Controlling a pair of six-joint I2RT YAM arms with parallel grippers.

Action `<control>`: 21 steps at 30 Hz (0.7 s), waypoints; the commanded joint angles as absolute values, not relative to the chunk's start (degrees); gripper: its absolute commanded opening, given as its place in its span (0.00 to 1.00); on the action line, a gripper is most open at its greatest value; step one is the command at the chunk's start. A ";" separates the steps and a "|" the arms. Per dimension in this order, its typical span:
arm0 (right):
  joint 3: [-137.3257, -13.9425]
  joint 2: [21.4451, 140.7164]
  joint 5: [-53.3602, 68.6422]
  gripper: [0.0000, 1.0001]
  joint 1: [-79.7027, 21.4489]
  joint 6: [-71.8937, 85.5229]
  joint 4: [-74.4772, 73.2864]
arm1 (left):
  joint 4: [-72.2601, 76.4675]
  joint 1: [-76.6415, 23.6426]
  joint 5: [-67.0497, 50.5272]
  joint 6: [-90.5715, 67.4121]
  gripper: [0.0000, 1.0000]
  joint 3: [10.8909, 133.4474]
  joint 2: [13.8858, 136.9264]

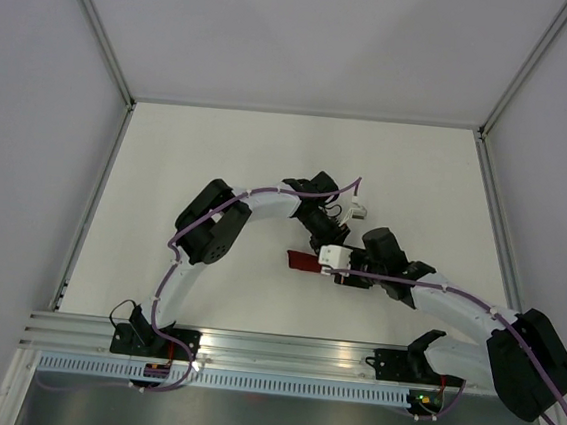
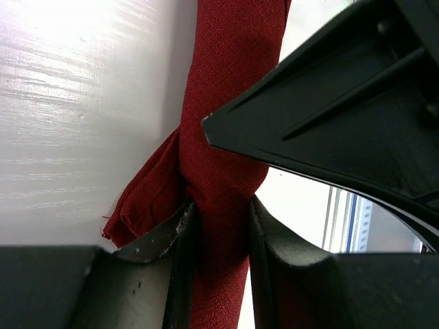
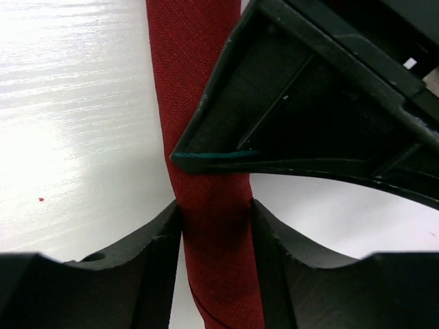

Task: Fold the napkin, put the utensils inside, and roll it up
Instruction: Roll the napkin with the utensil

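The dark red napkin [image 1: 302, 263] is rolled into a narrow tube at the table's middle; only its left end shows in the top view, the rest lies under the two grippers. My left gripper [image 1: 326, 239] is shut on the napkin roll [image 2: 223, 103], whose loose folded end [image 2: 144, 205] sticks out to the left of my fingers. My right gripper [image 1: 343, 269] is closing on the same roll [image 3: 199, 103]. In each wrist view the other gripper's dark body crosses the roll at upper right. No utensils are visible.
The white table [image 1: 219, 156] has raised metal rails on the left [image 1: 88, 204] and right [image 1: 498, 223] and white walls behind. An aluminium rail [image 1: 280, 348] holding the arm bases runs along the near edge.
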State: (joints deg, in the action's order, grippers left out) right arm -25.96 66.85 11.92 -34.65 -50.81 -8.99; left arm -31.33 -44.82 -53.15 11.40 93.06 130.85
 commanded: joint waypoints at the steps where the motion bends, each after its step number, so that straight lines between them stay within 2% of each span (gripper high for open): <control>1: -26.45 67.32 10.37 0.49 -34.98 -50.62 -7.29 | -38.67 -45.18 -46.40 12.13 0.32 90.97 135.62; 4: -27.33 68.64 11.34 0.39 -34.98 -51.15 -9.40 | -38.67 -45.09 -46.76 12.04 0.46 91.05 134.83; 7: -28.12 69.34 12.13 0.32 -34.98 -51.68 -12.30 | -38.67 -44.65 -46.85 12.13 0.52 91.23 133.77; 13: -30.67 71.54 12.92 0.29 -34.98 -51.42 -16.43 | -38.67 -42.81 -45.53 11.34 0.59 92.54 130.17; 21: -33.48 74.61 13.62 0.27 -35.07 -49.75 -19.24 | -38.50 -38.59 -41.05 9.58 0.61 93.78 125.34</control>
